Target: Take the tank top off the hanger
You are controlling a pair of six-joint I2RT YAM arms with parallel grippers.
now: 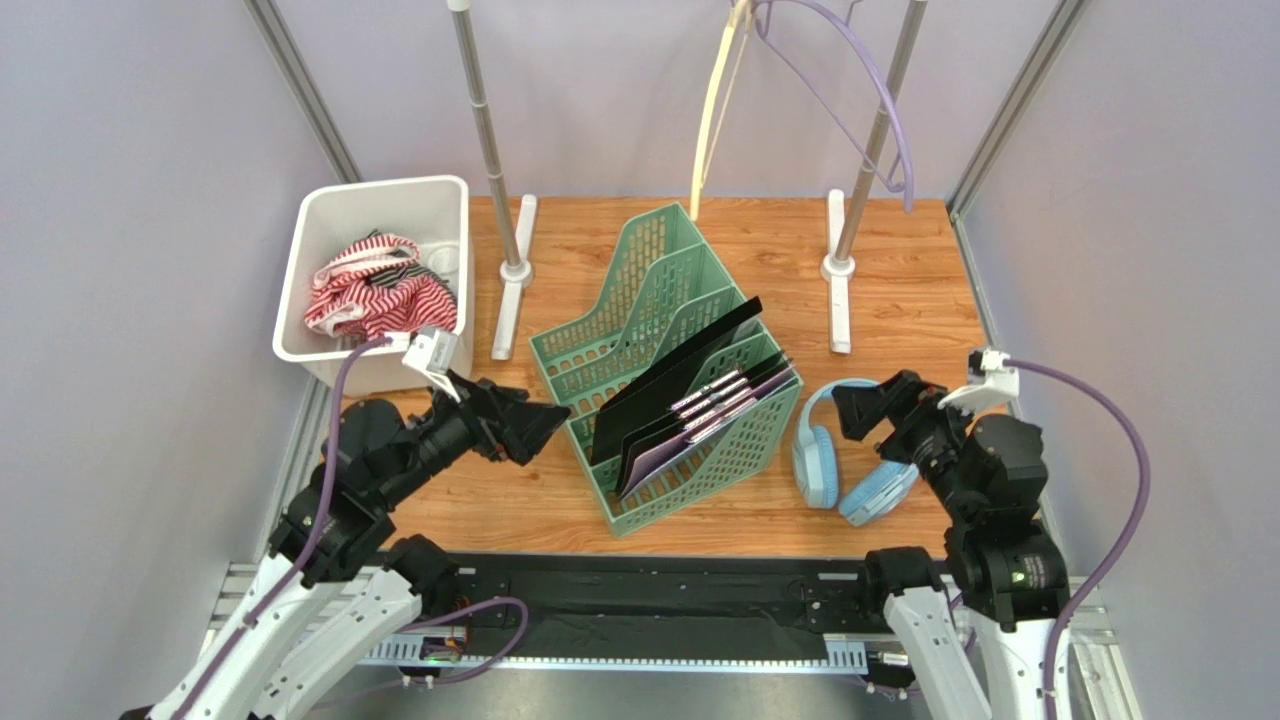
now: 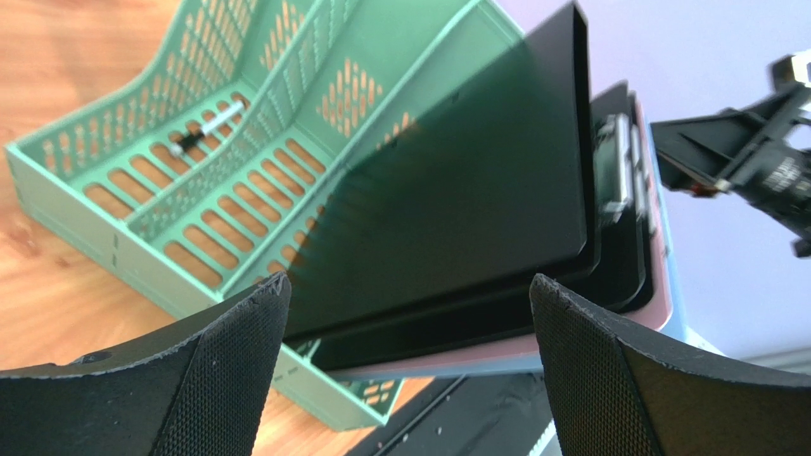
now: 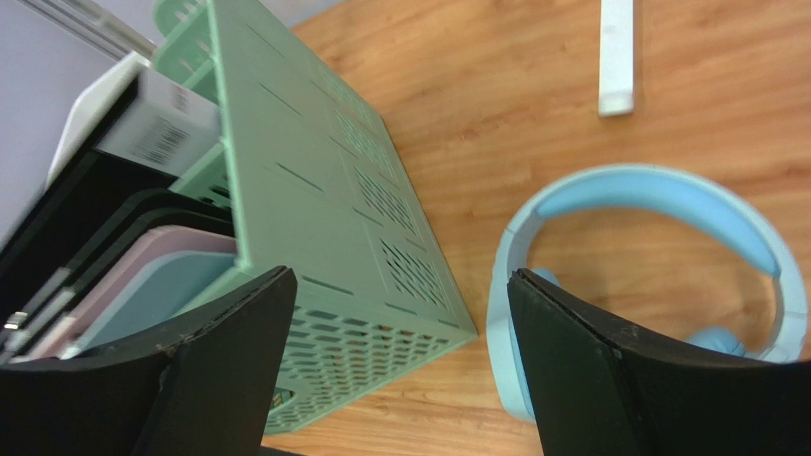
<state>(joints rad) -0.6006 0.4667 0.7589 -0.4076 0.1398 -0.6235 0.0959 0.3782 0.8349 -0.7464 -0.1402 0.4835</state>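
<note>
- I am seeing the tank top, soft red-and-white striped cloth, lying crumpled inside the white plastic bin at about 10 o'clock on the table.
- The lilac hanger, a thin curved loop, is hanging at 1 o'clock with no cloth on it. A cream hanger is hanging beside it near 12.
- I am holding the left gripper spread wide. Its black dimpled pads are gripping nothing and facing the sorter from 9 o'clock.
- I am holding the right gripper wide apart too, with nothing between its matte black fingers.
- The green file sorter, slotted rigid plastic with stepped walls, is standing mid-table and carrying glossy black flat slabs and thinner pink ones.
- The pale blue headphones, with a smooth rounded band, are lying on the wood-grain table at 4 o'clock, just beside the sorter.
</note>
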